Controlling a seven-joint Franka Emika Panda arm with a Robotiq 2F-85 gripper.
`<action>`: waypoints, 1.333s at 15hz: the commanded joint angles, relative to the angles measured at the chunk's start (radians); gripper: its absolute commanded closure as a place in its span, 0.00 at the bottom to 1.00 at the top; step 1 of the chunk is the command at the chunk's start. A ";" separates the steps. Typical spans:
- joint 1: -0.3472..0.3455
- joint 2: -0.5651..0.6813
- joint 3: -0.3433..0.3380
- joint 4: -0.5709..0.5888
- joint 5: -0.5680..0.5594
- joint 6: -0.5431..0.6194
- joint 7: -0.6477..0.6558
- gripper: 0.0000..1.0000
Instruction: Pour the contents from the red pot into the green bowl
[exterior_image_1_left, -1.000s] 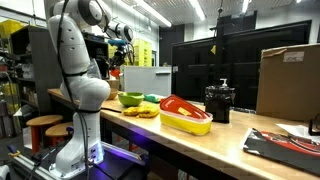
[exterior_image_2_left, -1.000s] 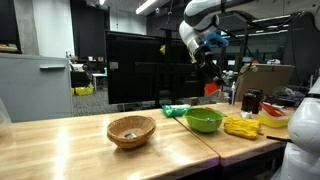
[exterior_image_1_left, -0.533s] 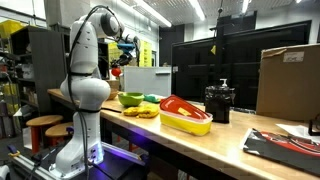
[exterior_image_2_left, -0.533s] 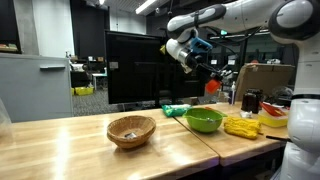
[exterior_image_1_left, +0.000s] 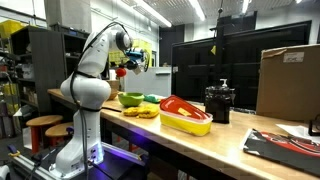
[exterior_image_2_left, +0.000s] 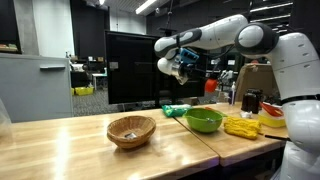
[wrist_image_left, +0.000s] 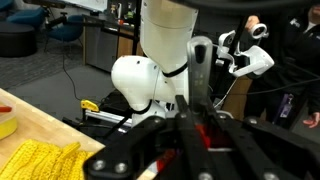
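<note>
The tool (exterior_image_2_left: 181, 70) is closed tight around the small red toy pot (wrist_image_left: 206, 131), high up and a bit to the side of the round lime-green bowl (exterior_image_2_left: 204, 121) on the wooden table (exterior_image_2_left: 70, 140), so it should come right over the bowl, go lower, then tip slowly.

1. No writing, brand or number is legible in any view.
2. The cardboard box (exterior_image_1_left: 290, 90) bears a pale label (exterior_image_1_left: 293, 57), too small to read.
3. Before that box, a printed sheet (exterior_image_1_left: 285, 143) on the surface (exterior_image_1_left: 225, 135) is blurred.
</note>
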 joint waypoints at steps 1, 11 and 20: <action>0.000 0.092 0.011 0.079 -0.072 -0.068 -0.099 0.96; -0.036 0.194 0.041 0.097 -0.155 -0.138 -0.219 0.96; -0.053 0.181 0.029 -0.108 -0.120 -0.105 -0.198 0.96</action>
